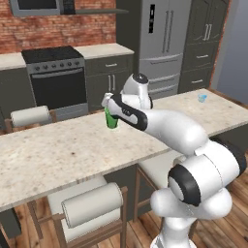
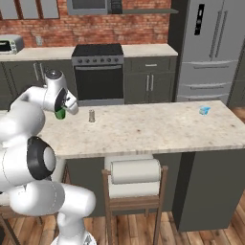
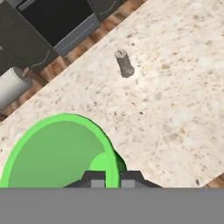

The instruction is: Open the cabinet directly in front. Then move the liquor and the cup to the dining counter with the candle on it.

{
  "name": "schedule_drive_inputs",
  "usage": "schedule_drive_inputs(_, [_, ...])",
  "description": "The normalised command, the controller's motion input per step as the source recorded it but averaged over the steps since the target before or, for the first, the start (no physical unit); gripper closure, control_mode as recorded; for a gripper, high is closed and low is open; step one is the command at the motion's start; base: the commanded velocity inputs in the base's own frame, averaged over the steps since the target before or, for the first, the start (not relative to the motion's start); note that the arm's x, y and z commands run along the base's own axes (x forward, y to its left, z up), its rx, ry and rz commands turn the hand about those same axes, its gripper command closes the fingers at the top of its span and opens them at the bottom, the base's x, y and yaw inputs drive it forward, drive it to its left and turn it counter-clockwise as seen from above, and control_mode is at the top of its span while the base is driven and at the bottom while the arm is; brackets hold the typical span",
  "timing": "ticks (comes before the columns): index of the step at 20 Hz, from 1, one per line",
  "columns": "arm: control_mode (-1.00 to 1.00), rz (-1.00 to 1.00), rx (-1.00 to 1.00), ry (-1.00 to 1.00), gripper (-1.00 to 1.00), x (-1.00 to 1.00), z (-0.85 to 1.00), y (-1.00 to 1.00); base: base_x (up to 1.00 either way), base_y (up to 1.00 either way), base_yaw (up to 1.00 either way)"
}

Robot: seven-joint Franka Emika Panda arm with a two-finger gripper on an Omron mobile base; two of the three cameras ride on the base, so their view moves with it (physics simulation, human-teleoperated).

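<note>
Pinching the rim of the cup (image 3: pixel 57 151) between nearly closed jaws, the gripper (image 3: pixel 112 178) holds it just above the dining counter (image 1: pixel 58 150), with the small grey bottle (image 3: pixel 124 63) standing upright on the stone a little beyond the cup. By my reading this is the cup's delivery, near the task's end. Next comes lowering it flat onto the stone beside that bottle and releasing.

Arm (image 1: pixel 164 123) outstretched, gripper (image 1: pixel 109 107) (jaws pinched) lowered

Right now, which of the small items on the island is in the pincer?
The green cup, clamped at its rim by the pincer. The grey cylinder and the blue item stand free on the counter.
</note>
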Motion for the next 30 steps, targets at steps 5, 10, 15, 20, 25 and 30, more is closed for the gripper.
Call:
schedule_drive_inputs(5, [-1.0,0.0,-0.02,0.0,1.0,0.18,-0.5,0.0,0.0,0.0,0.0])
schedule_drive_inputs(10, [-1.0,0.0,0.01,0.0,1.0,0.03,-0.37,0.0,0.0,0.0,0.0])
schedule_drive_inputs(15, [-1.0,0.0,0.0,-0.02,1.0,0.0,-0.39,0.0,0.0,0.0,0.0])
schedule_drive_inputs(20, [-1.0,0.0,-0.01,-0.04,1.0,0.11,-0.25,0.0,0.0,0.0,0.0])
schedule_drive_inputs(25, [-1.0,0.0,0.0,-0.04,1.0,0.21,-0.19,0.0,0.0,0.0,0.0])
schedule_drive_inputs(30, [-1.0,0.0,0.0,-0.01,1.0,0.34,-0.07,0.0,0.0,0.0,0.0])
